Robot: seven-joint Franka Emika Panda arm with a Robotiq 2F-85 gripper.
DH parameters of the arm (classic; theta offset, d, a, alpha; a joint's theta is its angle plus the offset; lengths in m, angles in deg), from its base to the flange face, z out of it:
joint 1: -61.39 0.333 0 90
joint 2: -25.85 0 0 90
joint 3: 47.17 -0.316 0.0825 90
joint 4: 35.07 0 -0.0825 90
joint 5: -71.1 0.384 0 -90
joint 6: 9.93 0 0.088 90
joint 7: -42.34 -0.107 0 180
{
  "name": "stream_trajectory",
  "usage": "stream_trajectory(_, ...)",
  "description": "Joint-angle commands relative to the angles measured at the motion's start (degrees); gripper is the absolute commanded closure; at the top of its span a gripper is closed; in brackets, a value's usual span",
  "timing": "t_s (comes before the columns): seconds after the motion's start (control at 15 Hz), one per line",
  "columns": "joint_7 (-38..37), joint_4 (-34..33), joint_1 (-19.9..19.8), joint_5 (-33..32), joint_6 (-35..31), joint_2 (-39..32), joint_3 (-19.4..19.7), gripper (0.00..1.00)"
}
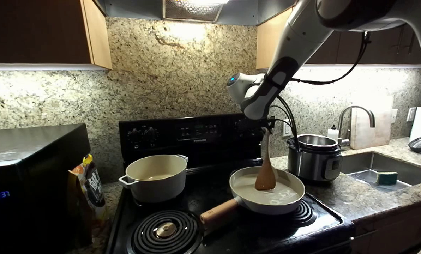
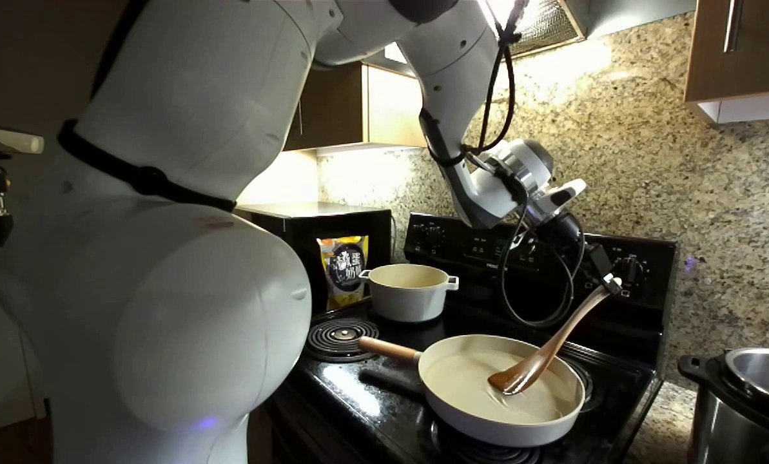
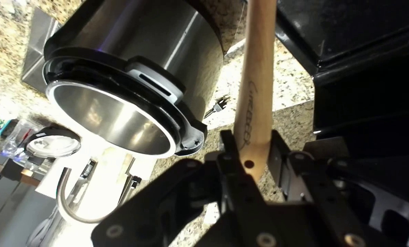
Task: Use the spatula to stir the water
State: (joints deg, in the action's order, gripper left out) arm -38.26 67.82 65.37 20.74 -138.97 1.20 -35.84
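In the wrist view my gripper [image 3: 252,139] is shut on the end of the wooden spatula [image 3: 257,82], one finger on each side of the handle near its hanging hole. The spatula [image 2: 531,367] slants down from the gripper [image 2: 608,285] into the cream-white frying pan [image 2: 487,430]. Its brown, wet-looking blade [image 1: 265,178] dips into the shallow pale water [image 1: 284,194], towards the middle of the pan. Whether the blade's edge touches the pan's bottom I cannot tell. Neither pan nor water shows in the wrist view.
A cream two-handled pot [image 1: 157,187] stands on the stove left of the pan in an exterior view. The pan's wooden handle [image 1: 220,210] sticks out over the stovetop. Close on the gripper's side is a steel pressure cooker [image 3: 177,37]. Behind rises the black control panel [image 1: 196,135].
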Motion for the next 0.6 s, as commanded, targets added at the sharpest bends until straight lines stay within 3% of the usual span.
stream_trajectory(0.0, 1.5, -1.9, -0.1, -0.5, 2.0, -2.5, -1.9, 0.89)
stream_trajectory(0.53, 26.7, 2.1, -3.2, 11.1, 1.4, -1.0, -6.6, 0.89)
